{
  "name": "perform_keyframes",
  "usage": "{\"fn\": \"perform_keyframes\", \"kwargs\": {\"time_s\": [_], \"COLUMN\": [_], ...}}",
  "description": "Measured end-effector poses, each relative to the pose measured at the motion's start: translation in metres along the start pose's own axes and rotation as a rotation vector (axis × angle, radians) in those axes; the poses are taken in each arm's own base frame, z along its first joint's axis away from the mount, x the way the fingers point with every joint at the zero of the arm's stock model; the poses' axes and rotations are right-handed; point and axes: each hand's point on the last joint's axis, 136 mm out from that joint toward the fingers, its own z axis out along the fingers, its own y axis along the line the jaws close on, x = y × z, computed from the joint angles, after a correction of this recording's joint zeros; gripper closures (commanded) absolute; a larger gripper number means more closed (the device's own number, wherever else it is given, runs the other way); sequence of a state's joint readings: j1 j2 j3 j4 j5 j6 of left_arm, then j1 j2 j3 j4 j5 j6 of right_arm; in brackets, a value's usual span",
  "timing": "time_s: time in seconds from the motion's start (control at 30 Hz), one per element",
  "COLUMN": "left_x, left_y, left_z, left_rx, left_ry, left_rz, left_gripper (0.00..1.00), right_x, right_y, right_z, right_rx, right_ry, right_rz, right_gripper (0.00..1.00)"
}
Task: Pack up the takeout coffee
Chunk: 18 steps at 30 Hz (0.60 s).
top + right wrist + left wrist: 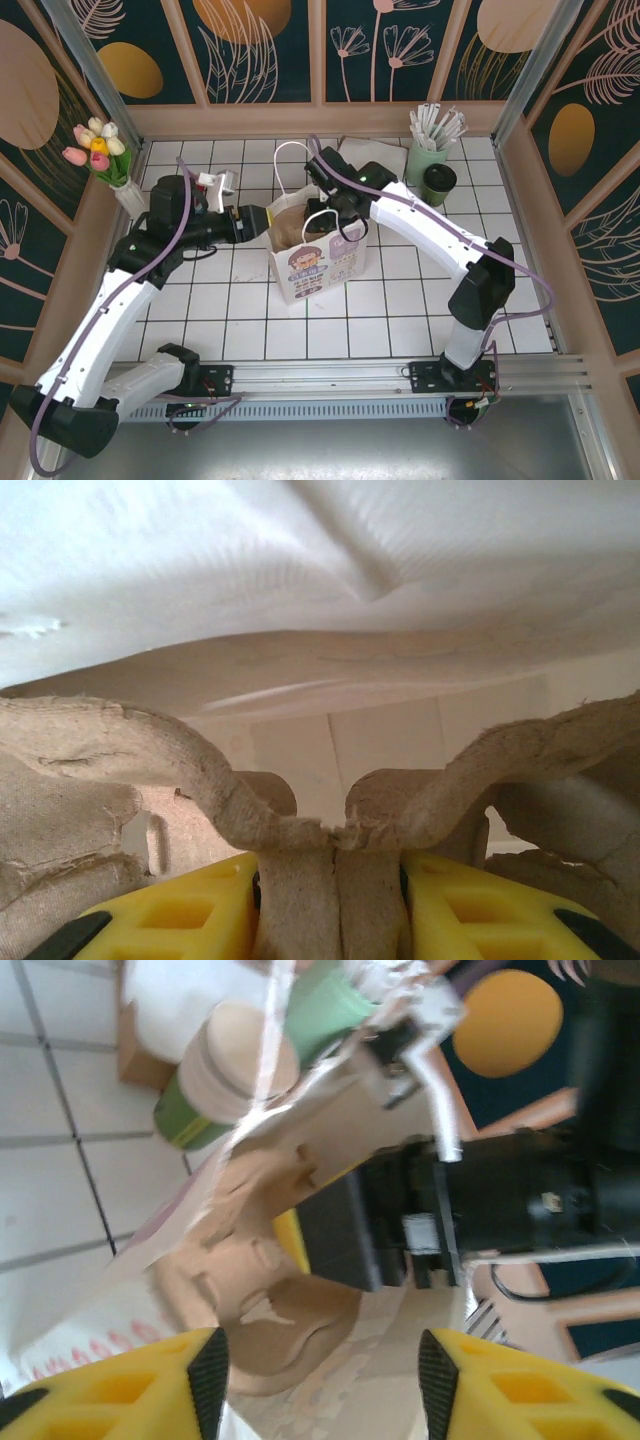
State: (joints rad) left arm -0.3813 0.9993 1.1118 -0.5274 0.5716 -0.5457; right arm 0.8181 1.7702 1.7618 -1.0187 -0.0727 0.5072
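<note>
The takeout coffee (pixel 438 183), a small green cup with a dark top, stands on the tiles at the back right, outside the white paper bag (pixel 318 268). In the left wrist view the coffee (pixel 225 1075) shows beyond the bag's mouth. A brown cardboard cup carrier (pixel 292 226) sits inside the bag. My right gripper (pixel 335 220) reaches into the bag and is shut on the carrier's upright centre handle (pixel 335 890). My left gripper (pixel 322 1385) is at the bag's left rim, open, with nothing between its fingers.
A mint-green pot of wrapped straws (pixel 428 152) stands just behind the coffee. A vase of tulips (pixel 103 148) is at the far left corner. Wooden walls close the tiled floor on three sides, with open tiles in front of the bag.
</note>
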Motion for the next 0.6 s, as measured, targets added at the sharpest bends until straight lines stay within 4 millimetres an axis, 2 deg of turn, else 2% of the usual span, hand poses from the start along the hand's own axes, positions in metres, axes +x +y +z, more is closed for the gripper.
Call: {"fn": "perform_keyframes", "kwargs": {"time_s": [0.1,0.23,0.33,0.47,0.53,0.6], "left_x": [-0.003,-0.004,-0.001,0.012,0.016,0.019], "left_y": [-0.023,-0.063,-0.089,-0.106,-0.103,-0.099], "left_z": [-0.011,-0.035,-0.040,-0.018,-0.001,0.012], "left_rx": [0.082,0.210,0.303,0.377,0.377,0.374], "left_ry": [-0.019,-0.112,-0.140,-0.086,-0.050,-0.019], "left_rz": [0.126,0.328,0.432,0.494,0.495,0.492], "left_gripper": [0.26,0.29,0.33,0.34,0.36,0.43], "right_x": [0.001,-0.001,-0.004,-0.006,-0.007,-0.008], "right_y": [0.001,0.004,0.008,0.011,0.012,0.012], "right_z": [-0.004,-0.001,0.003,0.004,0.004,0.004], "right_rx": [-0.004,-0.004,-0.007,-0.010,-0.007,-0.006], "right_ry": [0.009,0.026,0.036,0.044,0.048,0.050], "right_rz": [0.001,0.003,0.011,0.025,0.030,0.034], "right_gripper": [0.63,0.63,0.63,0.63,0.63,0.63]}}
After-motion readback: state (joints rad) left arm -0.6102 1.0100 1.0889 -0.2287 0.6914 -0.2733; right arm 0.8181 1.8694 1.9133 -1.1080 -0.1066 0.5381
